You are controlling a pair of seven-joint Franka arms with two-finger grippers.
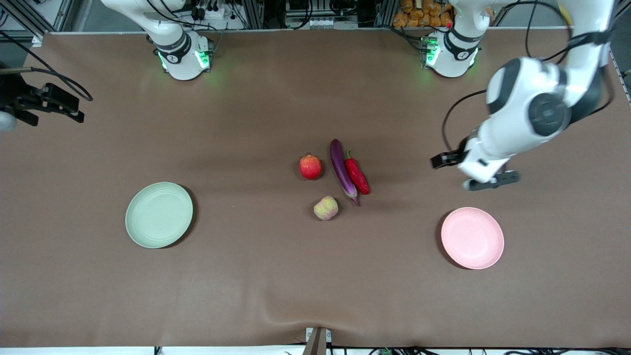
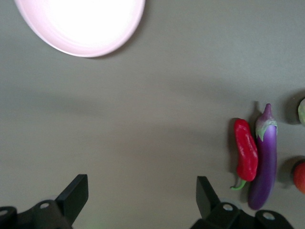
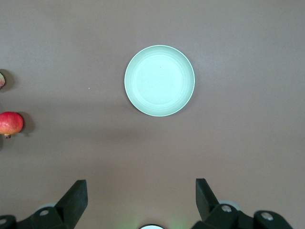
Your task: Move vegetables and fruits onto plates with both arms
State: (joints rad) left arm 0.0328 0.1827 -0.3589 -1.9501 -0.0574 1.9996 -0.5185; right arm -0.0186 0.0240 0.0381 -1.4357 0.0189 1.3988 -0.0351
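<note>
Eggplant (image 1: 342,169) touching chili pepper (image 1: 357,174) — unlabelled.

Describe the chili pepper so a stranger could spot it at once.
At the middle of the brown table, between the two plates, lies a cluster of four items. The chili pepper lies alongside the long purple eggplant, toward the left arm's end. It alone is wrinkled, red and green-stemmed.
</note>
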